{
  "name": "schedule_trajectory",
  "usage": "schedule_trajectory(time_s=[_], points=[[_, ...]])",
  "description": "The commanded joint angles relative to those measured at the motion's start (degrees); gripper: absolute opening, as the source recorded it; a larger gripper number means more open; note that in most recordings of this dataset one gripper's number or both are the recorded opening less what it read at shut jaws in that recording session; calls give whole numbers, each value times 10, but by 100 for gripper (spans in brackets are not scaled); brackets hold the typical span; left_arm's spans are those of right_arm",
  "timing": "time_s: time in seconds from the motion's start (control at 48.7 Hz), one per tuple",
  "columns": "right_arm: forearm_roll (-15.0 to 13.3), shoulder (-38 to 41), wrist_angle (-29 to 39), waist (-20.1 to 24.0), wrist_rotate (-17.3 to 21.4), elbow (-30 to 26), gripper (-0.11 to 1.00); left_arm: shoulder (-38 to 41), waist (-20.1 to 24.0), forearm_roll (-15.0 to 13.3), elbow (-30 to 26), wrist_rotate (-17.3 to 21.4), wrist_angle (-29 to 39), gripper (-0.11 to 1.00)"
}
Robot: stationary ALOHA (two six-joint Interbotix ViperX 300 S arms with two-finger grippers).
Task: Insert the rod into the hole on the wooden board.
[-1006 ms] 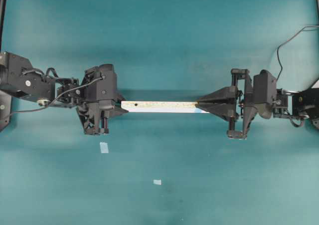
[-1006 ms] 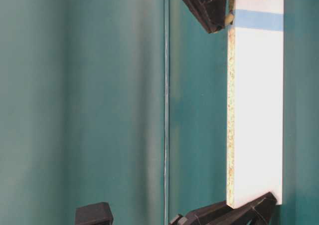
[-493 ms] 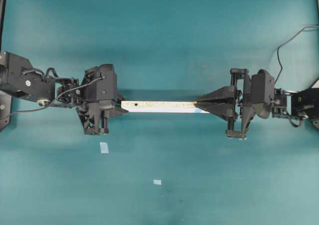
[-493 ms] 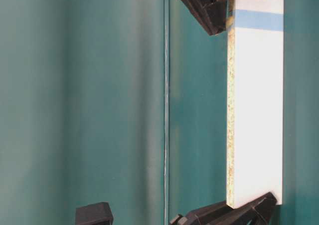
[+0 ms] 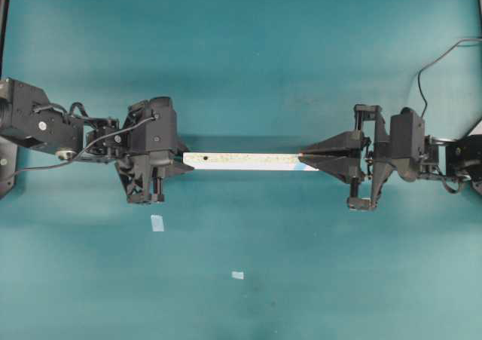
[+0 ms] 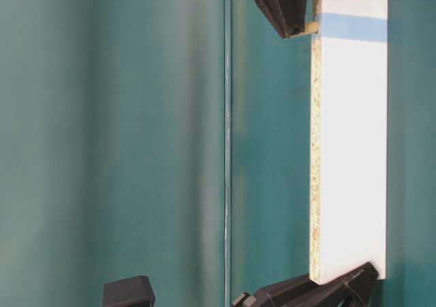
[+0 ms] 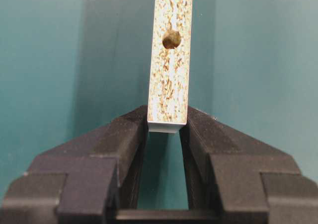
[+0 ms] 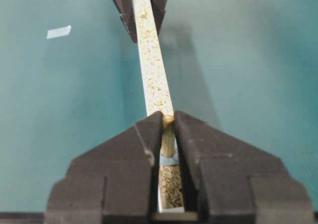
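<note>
Both sets of jaws are clamped: the left gripper (image 7: 167, 129) pinches one end of the wooden board (image 5: 245, 160), which stands level and edge-up on the middle of the teal table (image 5: 248, 61), and the right gripper (image 8: 168, 118) is nearly closed on the rod (image 8: 167, 137). The rod stands upright between the right fingertips, directly over the board's speckled edge at its blue-marked end. Since a second ago the right gripper has drawn slightly back along the board toward its arm's side. No readable writing shows.

Board (image 7: 170, 80): speckled rough particleboard; rod (image 8: 167, 137) smooth wood; hands matt plastic.
</note>
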Motion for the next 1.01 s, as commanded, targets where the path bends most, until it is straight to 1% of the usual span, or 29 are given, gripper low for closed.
schedule_trajectory(time_s=[0.0, 0.123, 0.185, 0.493, 0.575, 0.78, 0.985], points=[[2, -10, -2, 5, 2, 2, 11, -6, 2, 1, -4, -5, 1, 31], [3, -10, -2, 10, 5, 10, 11, -5, 2, 1, -4, -5, 1, 31], [8, -9, -2, 13, 6, 12, 11, -5, 2, 1, -4, -5, 1, 31], [52, 5, -2, 39, 5, 14, 11, 6, 2, 1, -8, -6, -1, 31], [57, 11, -2, 44, 5, 9, 11, 13, -2, 1, -15, -9, -2, 31], [57, 11, 6, 44, -2, -12, 11, 14, -15, 1, -17, -11, -2, 31], [57, 10, 69, 44, -2, -14, 11, 14, -15, 1, -18, -11, -2, 31]])
